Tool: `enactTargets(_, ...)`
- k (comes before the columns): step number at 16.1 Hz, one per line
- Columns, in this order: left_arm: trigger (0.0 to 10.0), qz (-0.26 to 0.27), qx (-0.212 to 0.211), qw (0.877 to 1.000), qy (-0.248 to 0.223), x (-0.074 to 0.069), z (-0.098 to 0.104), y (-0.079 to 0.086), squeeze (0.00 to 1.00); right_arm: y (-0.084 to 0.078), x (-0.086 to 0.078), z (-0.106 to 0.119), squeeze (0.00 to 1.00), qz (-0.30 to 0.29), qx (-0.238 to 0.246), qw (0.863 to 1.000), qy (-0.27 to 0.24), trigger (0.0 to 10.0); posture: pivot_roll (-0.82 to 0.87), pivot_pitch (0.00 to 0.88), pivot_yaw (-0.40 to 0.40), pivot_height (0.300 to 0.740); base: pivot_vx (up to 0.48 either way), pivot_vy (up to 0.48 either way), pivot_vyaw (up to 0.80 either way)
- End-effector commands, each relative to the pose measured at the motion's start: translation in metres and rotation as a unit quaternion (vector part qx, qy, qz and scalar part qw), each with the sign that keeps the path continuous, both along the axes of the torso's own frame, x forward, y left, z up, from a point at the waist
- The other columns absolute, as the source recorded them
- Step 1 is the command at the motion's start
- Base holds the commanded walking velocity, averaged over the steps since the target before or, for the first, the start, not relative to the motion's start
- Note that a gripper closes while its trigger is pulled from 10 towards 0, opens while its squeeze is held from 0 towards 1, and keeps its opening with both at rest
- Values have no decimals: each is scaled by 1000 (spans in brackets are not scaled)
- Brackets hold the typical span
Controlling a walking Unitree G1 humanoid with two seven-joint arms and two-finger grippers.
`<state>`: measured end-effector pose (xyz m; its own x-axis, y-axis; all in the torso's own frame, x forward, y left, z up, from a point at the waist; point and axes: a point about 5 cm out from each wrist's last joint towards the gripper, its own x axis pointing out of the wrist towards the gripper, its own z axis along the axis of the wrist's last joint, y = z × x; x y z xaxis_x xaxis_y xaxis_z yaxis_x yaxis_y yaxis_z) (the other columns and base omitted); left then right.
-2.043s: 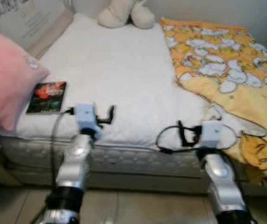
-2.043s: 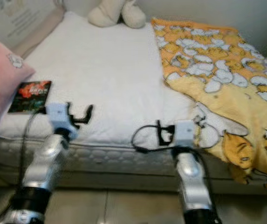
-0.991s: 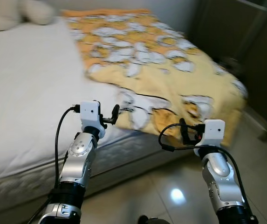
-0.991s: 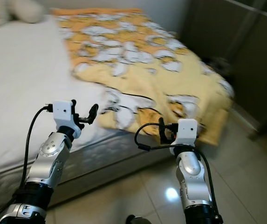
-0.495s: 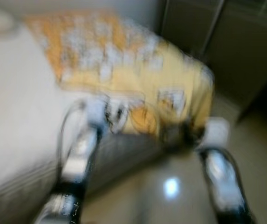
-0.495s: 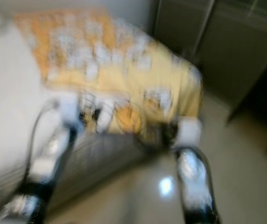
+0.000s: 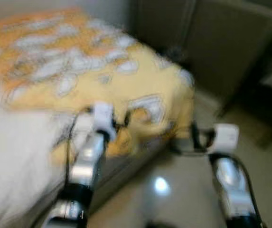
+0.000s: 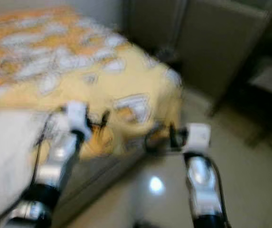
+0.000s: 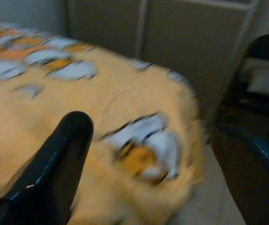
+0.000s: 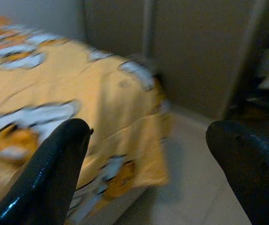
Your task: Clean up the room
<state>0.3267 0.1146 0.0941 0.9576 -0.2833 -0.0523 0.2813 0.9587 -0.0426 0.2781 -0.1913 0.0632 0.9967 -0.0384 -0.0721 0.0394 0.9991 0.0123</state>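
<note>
A yellow blanket (image 7: 79, 71) with white and orange cartoon prints covers the foot end of a bed and hangs over its corner (image 10: 125, 140). The white mattress (image 7: 12, 156) lies bare at the left. My left gripper (image 7: 124, 121) is held out over the blanket's edge, open with nothing between its fingers (image 9: 64, 154). My right gripper (image 7: 195, 137) hovers over the floor beside the bed corner, open and empty as well (image 10: 148, 129). The eye views are blurred.
Grey-brown wardrobe doors (image 7: 211, 42) stand beyond the bed's foot. A dark chair (image 9: 265, 56) with something pale on its seat is at the right. Glossy tiled floor (image 7: 160, 185) runs between the bed and the wardrobe.
The whole view has swung to the right: the pink pillow, book and plush toy have left the picture, and the bed's foot corner and wardrobe came in. Both arms keep their pose.
</note>
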Motion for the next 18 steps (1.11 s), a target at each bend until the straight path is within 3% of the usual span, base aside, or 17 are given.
enactTargets(1,10000,17,10,1000,-9,2,4,15,0,12,5,7,0,15,11,1000,-17,10000,-39,0,-23,740,439,0,-638)
enactTargets(7,10000,17,10,1000,-9,2,4,15,0,12,5,7,0,15,11,1000,-17,10000,-39,0,-23,740,439,0,-638)
enactTargets(10,10000,96,-12,995,29,14,0,33,0,13,1,3,0,22,-7,1000,-4,10000,-55,0,-22,740,0,480,0)
enactTargets(12,10000,119,-19,992,40,14,-3,36,0,13,2,3,0,26,-6,1000,-3,10000,-57,0,-22,740,0,480,0)
enactTargets(16,10000,128,-7,991,37,16,-3,40,0,13,2,1,0,26,-6,1000,2,10000,-53,0,-18,740,0,87,0)
enactTargets(18,10000,103,5,995,17,17,2,34,0,16,2,1,0,27,-3,1000,2,10000,-49,0,-10,740,0,0,0)
